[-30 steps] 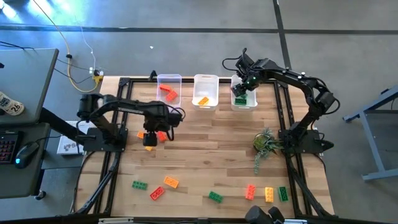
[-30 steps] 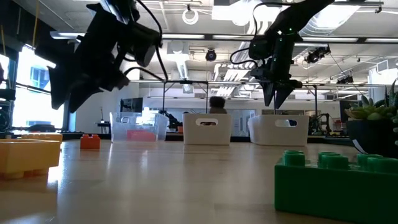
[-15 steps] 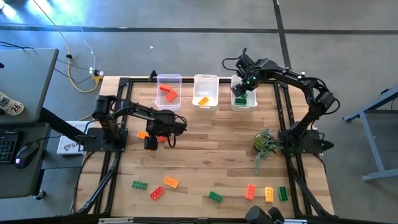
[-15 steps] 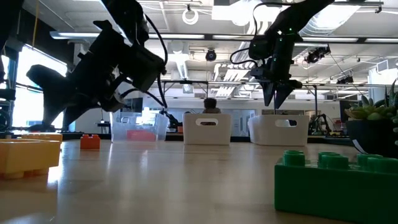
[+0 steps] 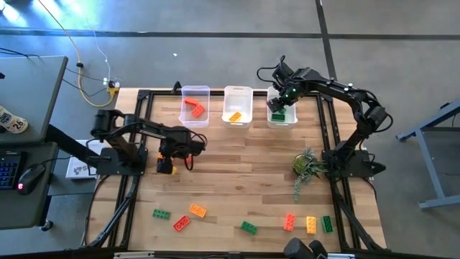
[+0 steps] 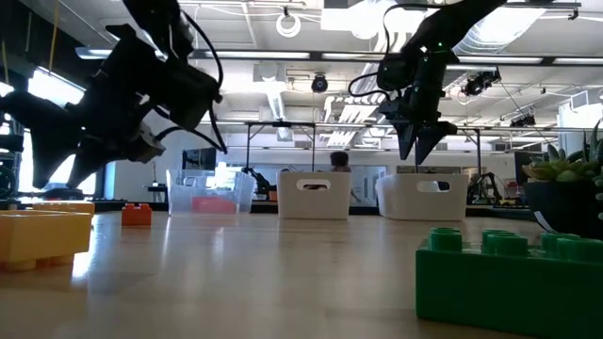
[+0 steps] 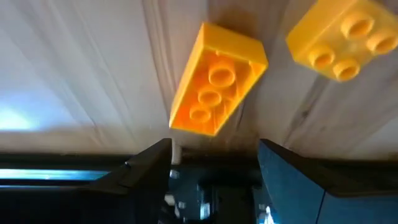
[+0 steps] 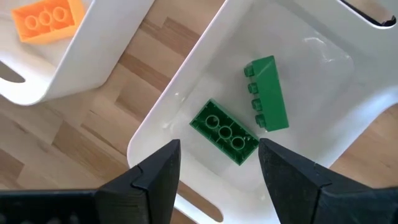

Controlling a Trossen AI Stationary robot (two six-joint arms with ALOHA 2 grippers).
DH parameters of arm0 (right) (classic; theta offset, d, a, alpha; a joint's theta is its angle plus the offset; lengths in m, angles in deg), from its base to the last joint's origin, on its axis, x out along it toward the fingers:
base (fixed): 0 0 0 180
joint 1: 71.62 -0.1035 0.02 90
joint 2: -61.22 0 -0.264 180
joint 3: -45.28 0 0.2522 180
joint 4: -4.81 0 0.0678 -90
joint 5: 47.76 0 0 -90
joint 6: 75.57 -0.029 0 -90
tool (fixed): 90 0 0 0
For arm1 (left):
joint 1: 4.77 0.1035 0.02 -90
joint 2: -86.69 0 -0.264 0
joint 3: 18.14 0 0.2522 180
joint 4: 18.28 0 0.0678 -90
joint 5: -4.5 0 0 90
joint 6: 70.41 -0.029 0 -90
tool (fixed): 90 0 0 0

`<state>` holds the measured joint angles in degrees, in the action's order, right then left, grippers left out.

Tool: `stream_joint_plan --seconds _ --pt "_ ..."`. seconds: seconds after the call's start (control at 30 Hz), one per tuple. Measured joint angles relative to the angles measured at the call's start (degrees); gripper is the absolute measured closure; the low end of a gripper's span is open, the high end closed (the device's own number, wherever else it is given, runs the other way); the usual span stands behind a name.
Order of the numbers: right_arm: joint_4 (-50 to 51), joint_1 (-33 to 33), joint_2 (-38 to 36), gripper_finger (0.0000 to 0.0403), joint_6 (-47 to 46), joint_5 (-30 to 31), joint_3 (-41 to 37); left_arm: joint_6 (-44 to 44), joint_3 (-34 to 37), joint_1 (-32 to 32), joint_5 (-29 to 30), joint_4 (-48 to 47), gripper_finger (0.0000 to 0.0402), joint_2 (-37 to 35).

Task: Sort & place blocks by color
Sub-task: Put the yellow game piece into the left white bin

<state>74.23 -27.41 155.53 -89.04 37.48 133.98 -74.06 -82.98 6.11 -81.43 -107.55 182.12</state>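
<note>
Hovering low at the left-centre of the high view, the left gripper (image 5: 166,160) is sitting over two orange-yellow blocks (image 7: 216,88) on the wooden table (image 5: 244,173); its fingers (image 7: 146,163) are spread apart, holding nothing, with the long upturned block lying just ahead of the gap and a squarer one (image 7: 341,38) beside it. The right gripper (image 5: 277,105) is hanging above the green bin (image 5: 291,119) at upper right of the high view, jaws parted and empty. Two green blocks (image 8: 224,132) are lying inside that plastic bin, studs showing. The middle bin (image 5: 238,106) is holding an orange block (image 8: 48,18), and the left bin (image 5: 195,92) two red blocks (image 5: 194,107). Loose red, orange and green blocks (image 5: 249,227) are lying along the lower edge, near a plant sprig (image 5: 306,165).
</note>
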Motion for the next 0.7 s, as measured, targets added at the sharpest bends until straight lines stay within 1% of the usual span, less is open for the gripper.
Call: stream_joint_plan --seconds 0.13,0.43,0.7 --pt "-0.16 0.0 0.0 0.0199 -0.28 0.01 0.0 0.08 1.97 0.0 0.29 3.57 0.0174 -1.64" --pt "-0.39 0.0 0.0 0.0199 -1.7 0.01 0.0 0.41 4.17 0.04 3.2 9.86 0.0174 -1.62" --pt "-0.42 0.0 0.0 0.0199 -1.72 0.0 0.0 0.06 8.01 0.02 3.07 13.74 0.0174 -1.58"
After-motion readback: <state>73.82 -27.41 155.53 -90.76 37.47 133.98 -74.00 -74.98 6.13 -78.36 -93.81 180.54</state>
